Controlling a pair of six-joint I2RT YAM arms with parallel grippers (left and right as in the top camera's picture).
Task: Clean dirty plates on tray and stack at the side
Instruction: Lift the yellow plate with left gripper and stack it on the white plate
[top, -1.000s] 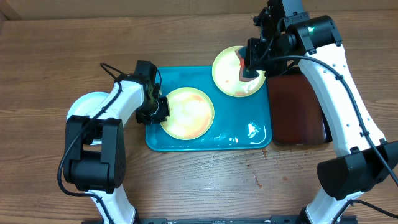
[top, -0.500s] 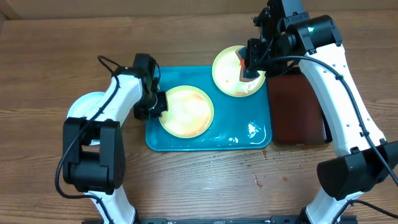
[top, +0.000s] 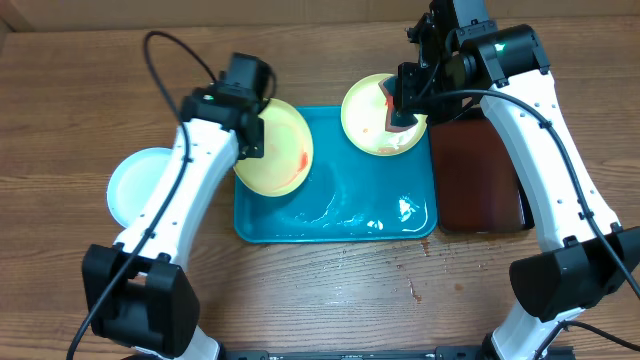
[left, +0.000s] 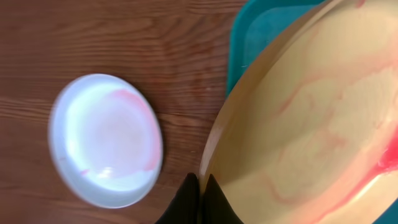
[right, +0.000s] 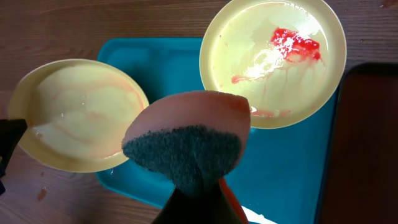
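Your left hand is clamped on the rim of a yellow-green plate, which tilts over the upper left corner of the teal tray. Your right hand grips a sponge over the second yellow-green plate, red-smeared, at the tray's upper right. The blue-rimmed plate lies on the table, far left.

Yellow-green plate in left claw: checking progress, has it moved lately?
Yes. The plate moved from the left half of the teal tray to its top left corner.
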